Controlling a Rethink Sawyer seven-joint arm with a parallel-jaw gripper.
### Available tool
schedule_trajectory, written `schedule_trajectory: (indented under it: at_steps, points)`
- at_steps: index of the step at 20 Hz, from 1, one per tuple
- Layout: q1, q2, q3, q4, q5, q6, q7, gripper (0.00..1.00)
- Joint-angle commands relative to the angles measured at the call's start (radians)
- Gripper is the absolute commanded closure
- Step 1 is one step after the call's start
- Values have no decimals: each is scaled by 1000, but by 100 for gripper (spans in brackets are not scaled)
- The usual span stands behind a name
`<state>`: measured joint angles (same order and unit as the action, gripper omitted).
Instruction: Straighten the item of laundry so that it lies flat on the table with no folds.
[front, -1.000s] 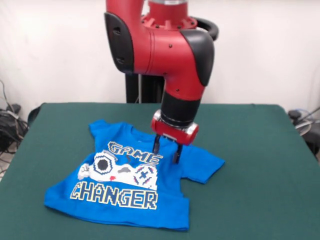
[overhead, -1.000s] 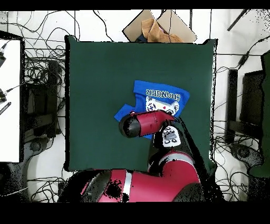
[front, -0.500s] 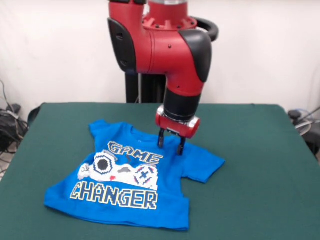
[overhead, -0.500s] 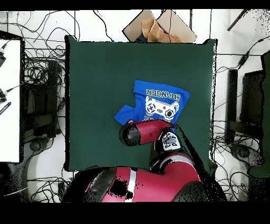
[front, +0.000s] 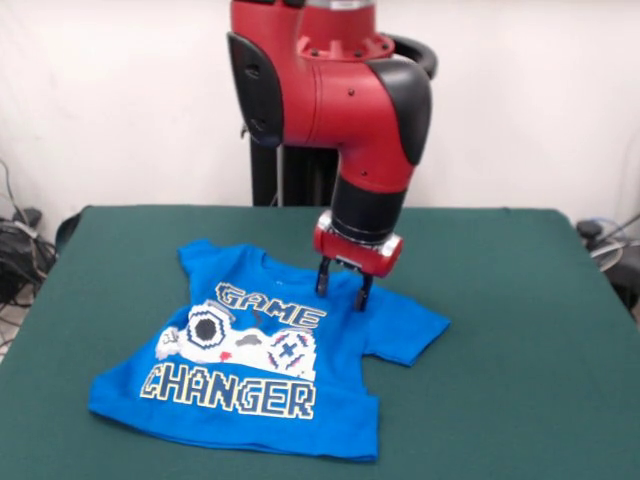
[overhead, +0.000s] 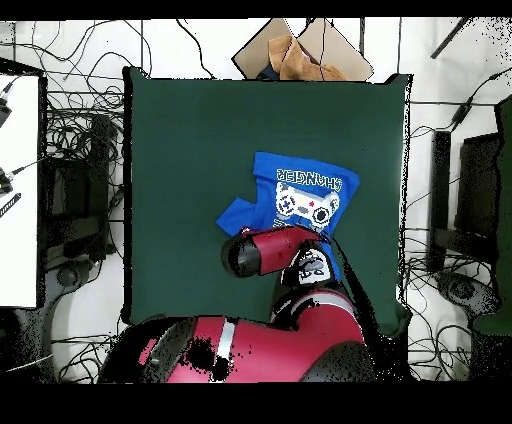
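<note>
The item of laundry (front: 262, 365), a bright blue T-shirt with "GAME CHANGER" lettering and a controller print, lies print-up on the green table (front: 520, 330), left of the middle. Its right sleeve (front: 410, 330) is spread out; the left sleeve (front: 195, 258) looks short and tucked. A small crease shows at the right side seam. My gripper (front: 342, 290) hangs open just above the shirt's shoulder beside the collar, with nothing between its fingers (front: 322, 280). Overhead, the arm (overhead: 275, 250) covers the collar end of the shirt (overhead: 305, 190) and hides the gripper.
The table (overhead: 200, 150) reaches well beyond the shirt on every side. A cardboard box (overhead: 300, 50) sits past the table's top edge in the overhead view. Cables (front: 15, 250) lie off the table's left edge in the front view.
The gripper came down a little and drew back from over the print toward the collar and shoulder, staying open. The arm's upper links shifted slightly. The shirt has not moved.
</note>
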<state>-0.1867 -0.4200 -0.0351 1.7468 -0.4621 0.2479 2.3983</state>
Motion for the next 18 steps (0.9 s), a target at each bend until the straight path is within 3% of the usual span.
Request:
schedule_trajectory:
  at_steps: [1,5,8,13,18]
  points:
    - [23,281,127,-93,110,-150,164,0]
    - [63,283,120,-32,210,-139,247,0]
    - [46,299,155,27,285,-136,266,0]
    - [-66,347,271,108,391,-142,233,0]
    - [-107,380,323,151,491,-148,221,0]
